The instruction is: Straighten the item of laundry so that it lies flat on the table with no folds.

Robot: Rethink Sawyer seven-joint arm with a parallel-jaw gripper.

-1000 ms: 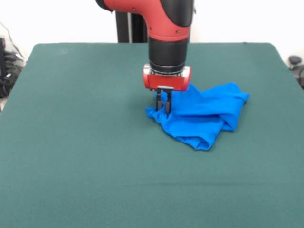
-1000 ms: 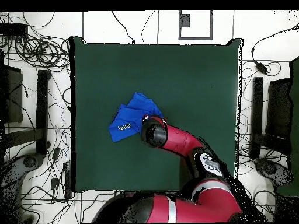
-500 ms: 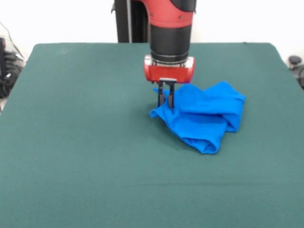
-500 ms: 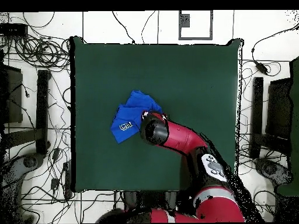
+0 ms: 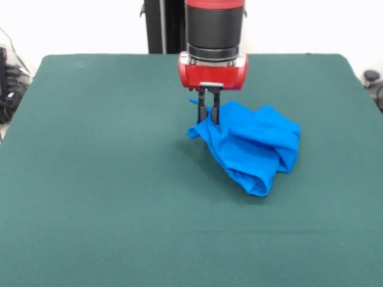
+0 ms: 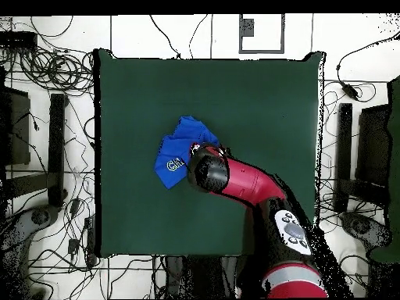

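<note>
- The gripper (image 5: 209, 117) pointed straight down from the red wrist block, its two thin black fingers (image 5: 201, 111) drawn close together and pinching a raised corner of the bright blue T-shirt (image 5: 254, 146) — that corner stood lifted off the felt while the rest of the cloth trailed away from it.
- In the front view the gathered corner showed as a small peak of fabric between and just below the fingertips, with a little blue flap poking out beside the fingers.
- The T-shirt lay crumpled in a bunched heap, several folds overlapping, sloping down from the pinched corner to a rounded lobe at its nearest edge; it was far from flat.
- From overhead the T-shirt (image 6: 177, 150) sat left of the table's middle, partly hidden under the arm's black-and-red wrist (image 6: 209, 173); a white printed mark showed on the cloth next to the wrist, large enough to make out letters.
- The red arm (image 6: 250, 186) reached in diagonally across the dark green table (image 6: 258, 101), whose felt top spread wide and bare on every side of the shirt.
- Around the table the floor carried tangles of black cables (image 6: 55, 70) — thickest along the left side in the overhead view.
</note>
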